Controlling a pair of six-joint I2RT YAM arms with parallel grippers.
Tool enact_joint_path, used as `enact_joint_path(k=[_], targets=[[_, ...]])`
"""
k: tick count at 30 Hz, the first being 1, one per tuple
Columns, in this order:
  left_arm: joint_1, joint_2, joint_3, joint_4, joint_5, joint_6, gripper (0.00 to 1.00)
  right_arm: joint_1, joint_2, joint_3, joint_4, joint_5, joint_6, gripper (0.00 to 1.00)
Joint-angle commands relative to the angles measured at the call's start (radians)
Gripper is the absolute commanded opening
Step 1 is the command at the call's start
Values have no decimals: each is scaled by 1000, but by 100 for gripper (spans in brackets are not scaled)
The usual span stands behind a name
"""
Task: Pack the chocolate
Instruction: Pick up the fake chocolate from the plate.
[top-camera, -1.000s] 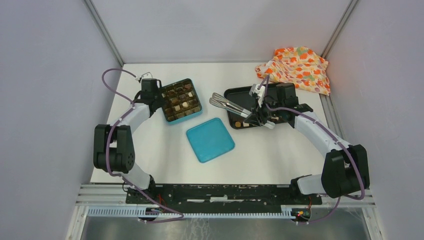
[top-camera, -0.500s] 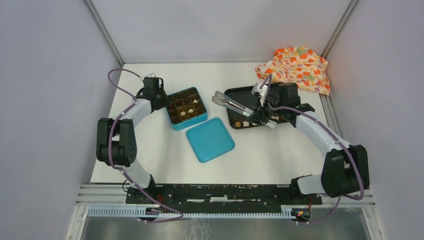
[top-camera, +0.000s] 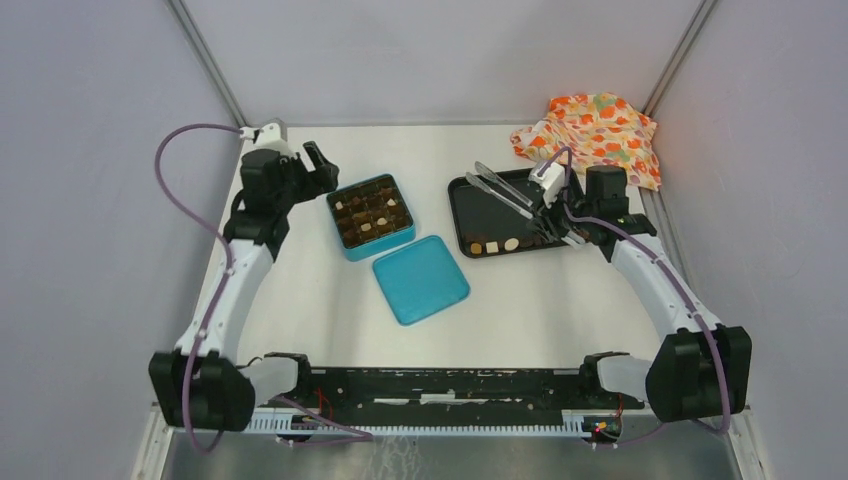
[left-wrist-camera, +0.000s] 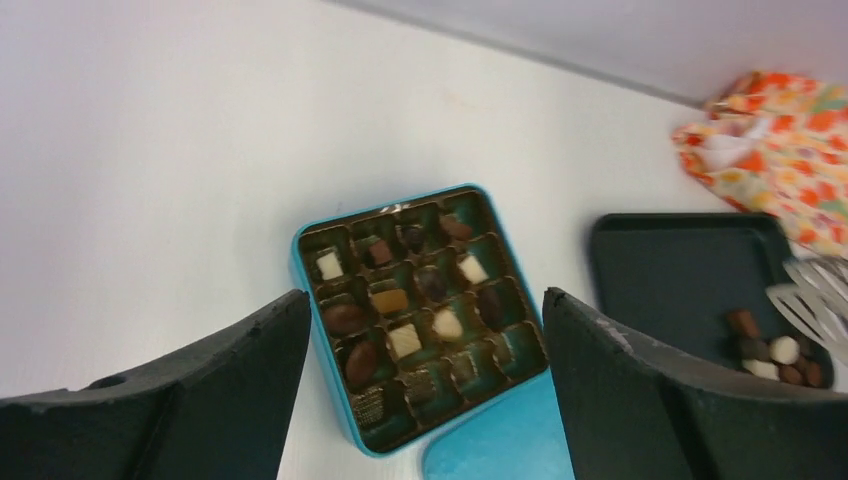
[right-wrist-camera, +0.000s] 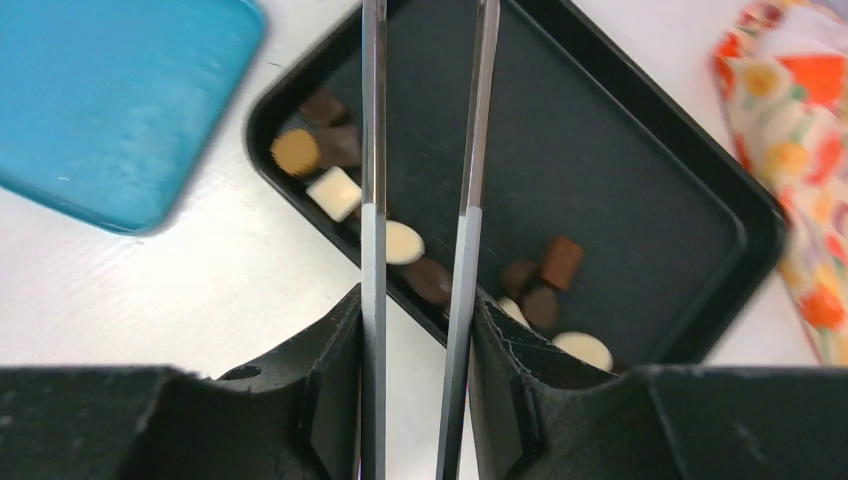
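Note:
Chocolate fills several cells of the open teal box. More chocolate lies loose along the near side of the black tray. My left gripper hangs open and empty, up and to the left of the box. My right gripper is shut on the metal tongs. They reach out over the tray. Their tips run off the top of the right wrist view.
The teal lid lies flat in front of the box. An orange flowery cloth is bunched at the far right corner, just behind the tray. Walls close in the table on the left, back and right.
My left gripper has let go of the box, opened wide and drawn back up and left. The box ended up slightly nearer. My right arm swung the tongs towards the far side of the tray.

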Motion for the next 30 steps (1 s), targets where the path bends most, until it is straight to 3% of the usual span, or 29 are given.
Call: enact_joint_path(k=[1, 8, 13, 30], targets=[[-6, -212, -136, 83, 122, 152, 93, -65, -63, -8, -24, 153, -61, 42], [-31, -297, -172, -16, 10, 204, 94, -205, -47, -17, -133, 146, -94, 42], [-62, -284, -167, -23, 18, 211, 94, -277, -35, -19, -208, 159, -138, 42], [-114, -297, -165, -30, 20, 215, 94, -333, 77, 50, -308, 283, -212, 42]])
